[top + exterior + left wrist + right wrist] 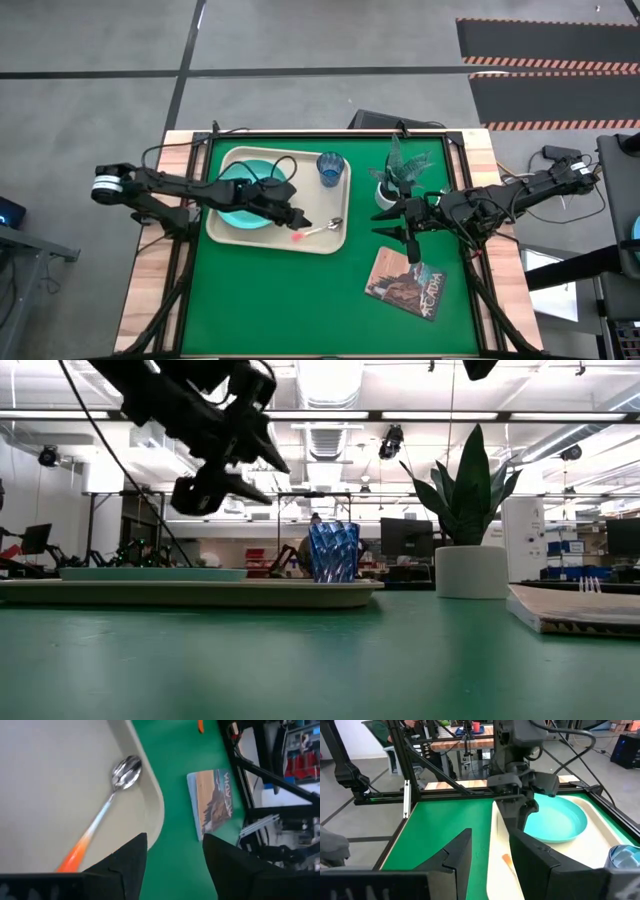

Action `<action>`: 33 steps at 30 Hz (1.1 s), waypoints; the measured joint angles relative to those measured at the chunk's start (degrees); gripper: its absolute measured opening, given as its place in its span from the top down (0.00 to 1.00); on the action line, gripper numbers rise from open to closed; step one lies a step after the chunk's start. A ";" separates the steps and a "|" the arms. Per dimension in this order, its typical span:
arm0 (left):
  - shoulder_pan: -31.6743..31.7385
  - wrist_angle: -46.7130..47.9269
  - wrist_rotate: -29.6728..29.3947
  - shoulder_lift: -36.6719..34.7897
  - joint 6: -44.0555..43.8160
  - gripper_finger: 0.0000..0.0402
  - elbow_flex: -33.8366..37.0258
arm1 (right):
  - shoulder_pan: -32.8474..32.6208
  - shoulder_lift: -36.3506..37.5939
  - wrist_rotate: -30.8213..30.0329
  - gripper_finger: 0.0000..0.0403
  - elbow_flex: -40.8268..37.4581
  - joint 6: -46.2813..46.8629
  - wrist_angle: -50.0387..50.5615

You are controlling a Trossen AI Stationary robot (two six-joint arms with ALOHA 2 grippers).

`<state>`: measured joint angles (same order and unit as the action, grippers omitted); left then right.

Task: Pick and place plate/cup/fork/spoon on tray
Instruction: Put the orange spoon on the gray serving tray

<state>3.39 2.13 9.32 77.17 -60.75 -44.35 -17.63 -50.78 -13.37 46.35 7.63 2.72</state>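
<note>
book (pixel 405 284) near right on surface | spoon (pixel 322 229) on tray (pixel 300 242) near edge; left tool (pixel 303 220) just over its handle, fingers spread, empty | right tool (pixel 396 222) beside plant pot (pixel 385 193), parted, empty | plate (pixel 246 197), cup (pixel 331 168) on tray farther back

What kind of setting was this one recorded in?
Most likely a robotics lab or workshop: an open hall with ceiling ducts and strip lights, benches carrying monitors behind the green table, and hazard-striped floor mats.
</note>
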 joint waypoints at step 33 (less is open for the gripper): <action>-5.39 5.67 -20.84 25.74 47.64 0.87 -12.29 | 0.00 0.00 -0.17 0.69 0.00 -0.82 0.00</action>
<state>-2.00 7.80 -11.52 102.91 -13.12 -56.64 -17.63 -50.78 -13.54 46.35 6.81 2.72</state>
